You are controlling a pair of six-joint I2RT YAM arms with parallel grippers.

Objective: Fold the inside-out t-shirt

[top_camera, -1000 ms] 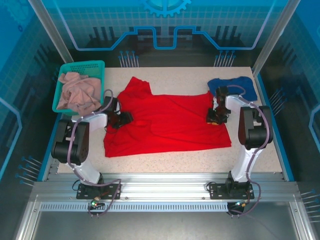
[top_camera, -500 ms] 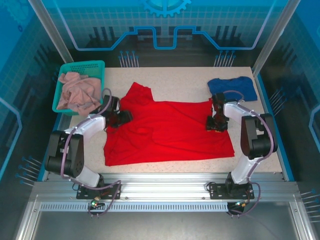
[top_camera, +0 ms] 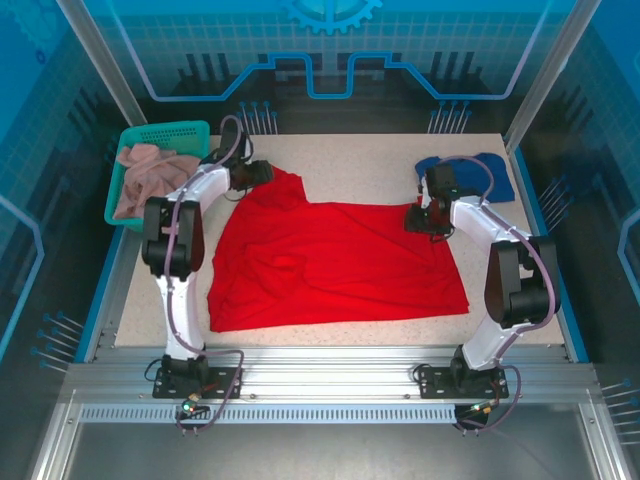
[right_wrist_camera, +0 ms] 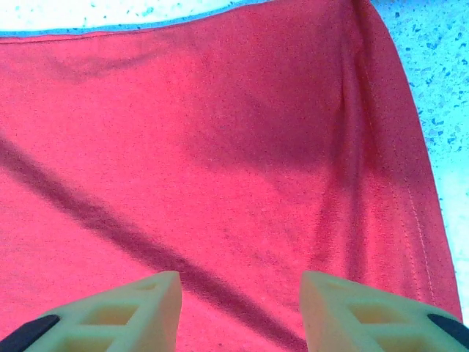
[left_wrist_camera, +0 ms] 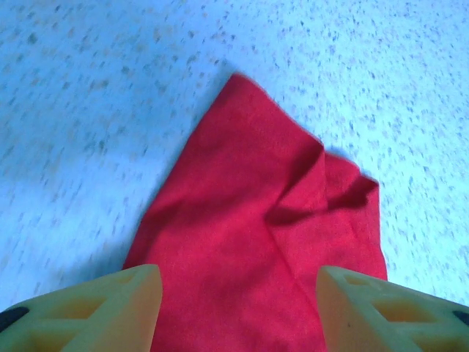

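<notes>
Across the pale speckled table [top_camera: 370, 160], the inside-out t-shirt [top_camera: 335, 260]: bright red, soft matte knit, spread nearly flat in a broad, rough rectangle with shallow wrinkles toward its left side. At the far left corner, a sleeve tapering to a point, creased in the left wrist view into a small fold with a dark shadow in it. Along the right edge, in the right wrist view, a stitched hem line and a long diagonal shadow (source not clear).

At the far left of the table, a teal plastic basket [top_camera: 165, 130] with perforated walls, holding a crumpled pinkish-beige garment [top_camera: 150, 185]. At the far right, a dark blue t-shirt [top_camera: 480, 172], bunched, near the red cloth's far right corner.

Left gripper [top_camera: 257, 172] at the far left sleeve, with cream, hollow-celled fingers [left_wrist_camera: 95, 308] set well apart on either side of the red cloth and clamping nothing; sleeve tip flat on the table ahead of the fingertips. Right gripper [top_camera: 418, 220] over the shirt's far right corner, jaws likewise parted, with red cloth flat below and between them, unpinched.
</notes>
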